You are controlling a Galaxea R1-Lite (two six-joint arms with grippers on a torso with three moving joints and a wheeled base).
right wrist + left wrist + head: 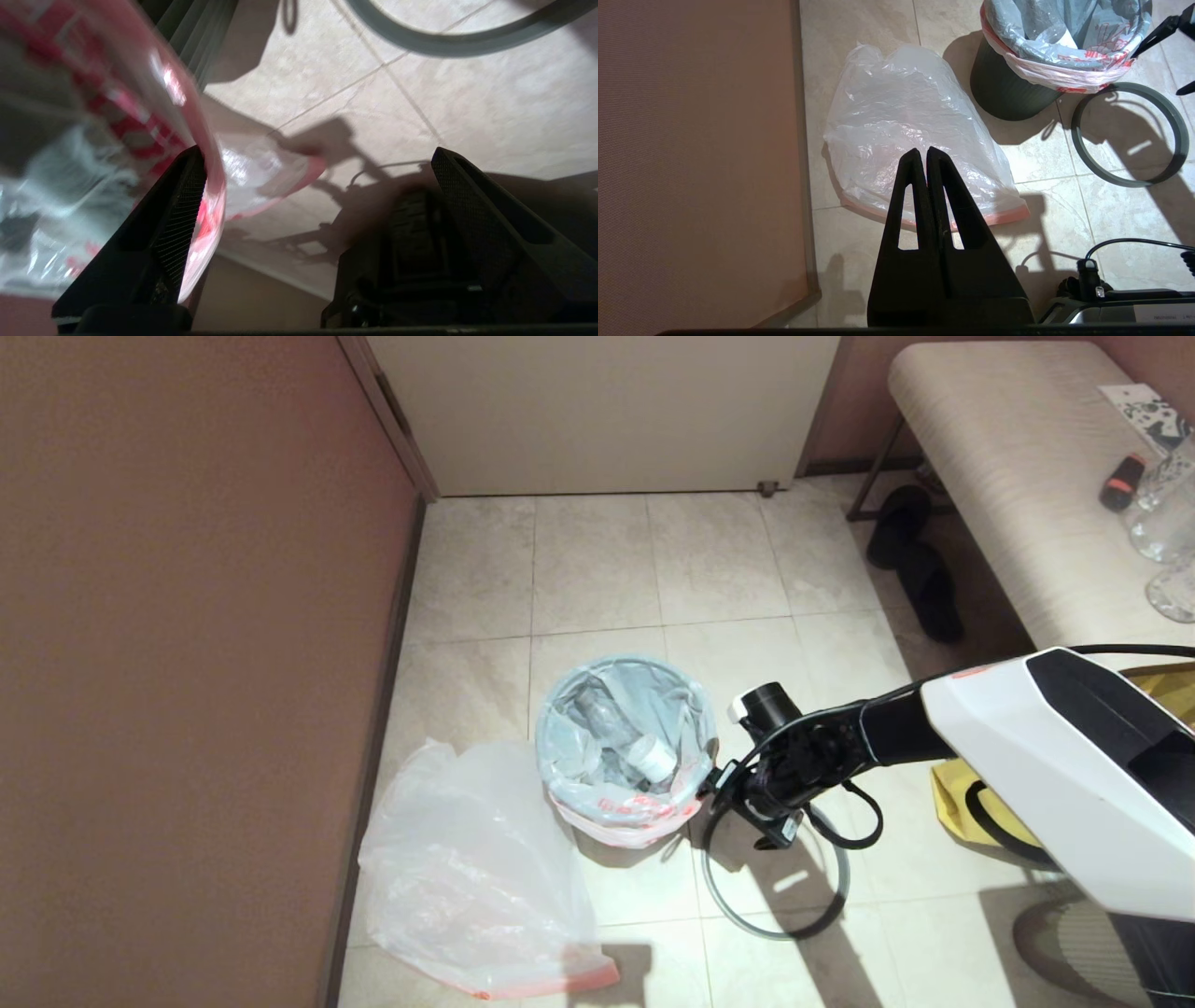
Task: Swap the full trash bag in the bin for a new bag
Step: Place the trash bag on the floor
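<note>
At centre frame in the head view, the right gripper (711, 791) hangs with its fingers spread wide and nothing held, at the lower-right rim of the bin (1008, 95), one finger (180, 219) against the pink-red fold of the full bag (624, 747) that lines the bin and drapes over its rim. The grey hoop (775, 882) lies flat on the tiles just below and right of the bin, under the gripper. The new bag (471, 873) lies crumpled at lower left beside the wall, the left gripper (923, 156) clenched and empty above it in the left wrist view.
</note>
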